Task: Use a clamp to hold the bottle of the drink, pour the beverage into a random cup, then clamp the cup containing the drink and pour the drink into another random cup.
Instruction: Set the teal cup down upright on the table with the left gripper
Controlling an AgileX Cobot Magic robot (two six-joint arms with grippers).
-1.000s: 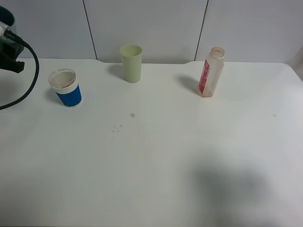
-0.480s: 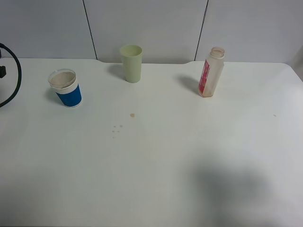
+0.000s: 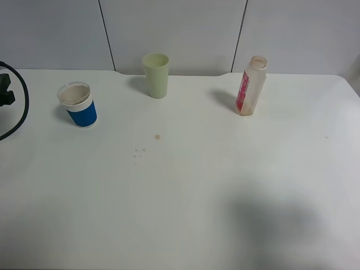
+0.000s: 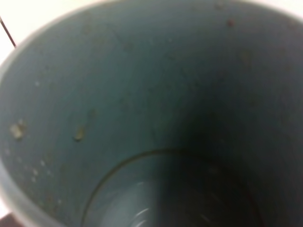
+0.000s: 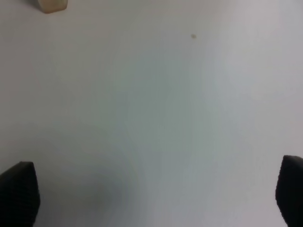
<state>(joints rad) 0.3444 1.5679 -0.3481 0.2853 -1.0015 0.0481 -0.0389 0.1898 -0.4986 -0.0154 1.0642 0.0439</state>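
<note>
The bottle (image 3: 251, 87) stands upright and uncapped at the back right of the table; its base (image 5: 51, 4) shows in the right wrist view. The blue-banded white cup (image 3: 79, 106) stands at the back left, its inside pinkish-beige. The dark teal inside of the pale teal-green cup (image 4: 142, 118) fills the left wrist view, with small drops on its wall; it is off the table and held close before the left gripper, whose fingers are hidden. My right gripper (image 5: 154, 189) hangs open over bare table, with one fingertip (image 5: 19, 189) at each lower corner of its view.
A pale yellow-green cup (image 3: 156, 75) stands at the back middle. Small brownish drops (image 3: 157, 136) mark the white table (image 3: 185, 197) in front of it, and a speck (image 3: 326, 136) lies to the right. A black cable (image 3: 21, 112) of the left arm loops at the left edge.
The left arm's dark body has drawn back out past the left edge; only its cable and a small black part remain. The cups and the bottle have not moved.
</note>
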